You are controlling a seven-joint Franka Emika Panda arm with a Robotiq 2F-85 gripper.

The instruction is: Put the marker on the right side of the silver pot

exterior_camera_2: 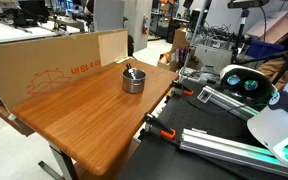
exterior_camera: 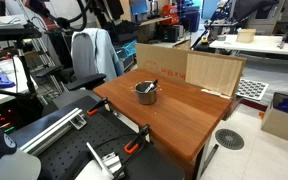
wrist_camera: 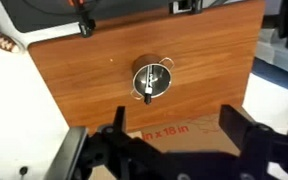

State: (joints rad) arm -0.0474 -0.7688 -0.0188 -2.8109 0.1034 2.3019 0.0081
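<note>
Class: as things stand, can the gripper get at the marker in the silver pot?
Probably yes. The open gripper looks down on the silver pot with nothing between, and the marker pokes up past the rim, though the rim may crowd a grasp.

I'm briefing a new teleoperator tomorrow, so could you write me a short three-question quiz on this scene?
1. Multiple choice: where is the marker now?
A) Flat on the wooden table
B) In the silver pot, with one end poking above the rim
C) Held in the tool

2. True or false: in the wrist view, the tool is shut on the marker.

3. Fill in the blank: the brown panel standing along one edge of the table is made of ____.

Key: 1 B. 2 False: the tool is open, with nothing between its fingers. 3 cardboard.
</note>
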